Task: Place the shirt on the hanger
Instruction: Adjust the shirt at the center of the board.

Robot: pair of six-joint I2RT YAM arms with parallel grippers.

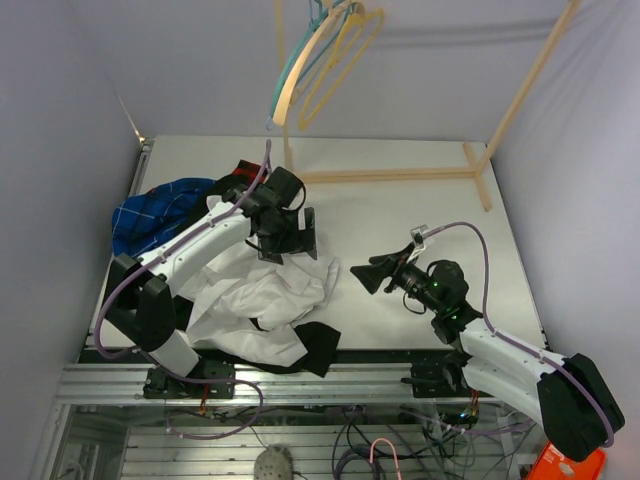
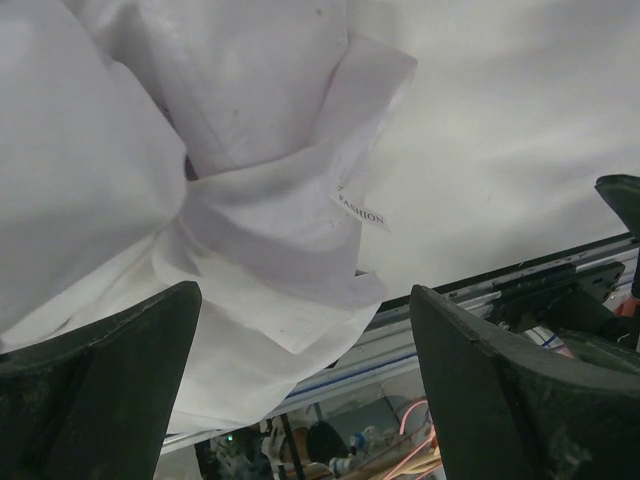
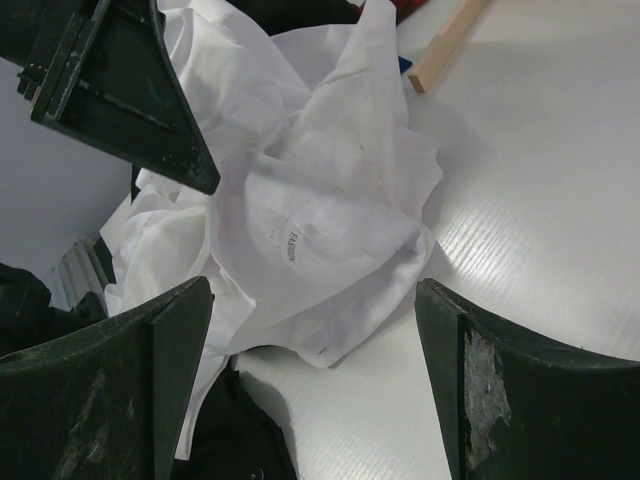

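1. Your left gripper (image 1: pixel 290 243) hovers just above the shirt (image 1: pixel 265 305), jaws spread wide, holding nothing.
2. Your right gripper (image 1: pixel 360 278) sits just right of the shirt, jaws spread, empty.
3. The shirt lies crumpled on the table (image 1: pixel 420 210); the hanger (image 1: pixel 345 55) hangs well beyond the shirt.

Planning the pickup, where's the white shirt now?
The white shirt lies crumpled at the table's near left in the top view, under the left tool, partly over the black garment.
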